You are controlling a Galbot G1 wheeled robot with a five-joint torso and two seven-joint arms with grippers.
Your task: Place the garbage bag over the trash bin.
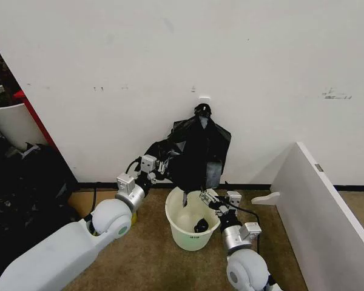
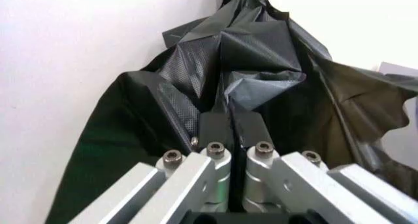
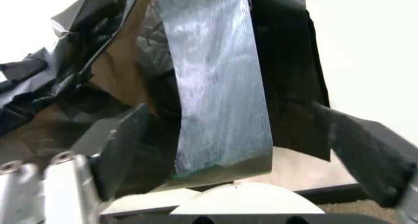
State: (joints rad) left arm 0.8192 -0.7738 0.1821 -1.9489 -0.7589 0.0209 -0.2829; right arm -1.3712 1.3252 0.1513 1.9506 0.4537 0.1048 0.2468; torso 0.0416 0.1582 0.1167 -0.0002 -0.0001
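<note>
The garbage bag (image 1: 183,159) is crinkled glossy black plastic, hanging against the wall above the trash bin (image 1: 188,233). That bin is a small white bucket on the brown floor. My left gripper (image 1: 163,165) is at the bag's left side, shut on a fold of it. In the left wrist view its fingers (image 2: 216,128) pinch the garbage bag (image 2: 261,53). My right gripper (image 1: 202,195) is open over the bin's far rim. A strip of the garbage bag (image 3: 219,77) hangs between its spread fingers (image 3: 127,141), above the trash bin rim (image 3: 235,197).
The garbage bag hangs by its knotted top on the wall behind. A small dark object (image 1: 201,226) lies inside the bin. A white panel (image 1: 327,206) stands at the right. A larger white container (image 1: 12,121) and dark clutter (image 1: 24,182) are at the left.
</note>
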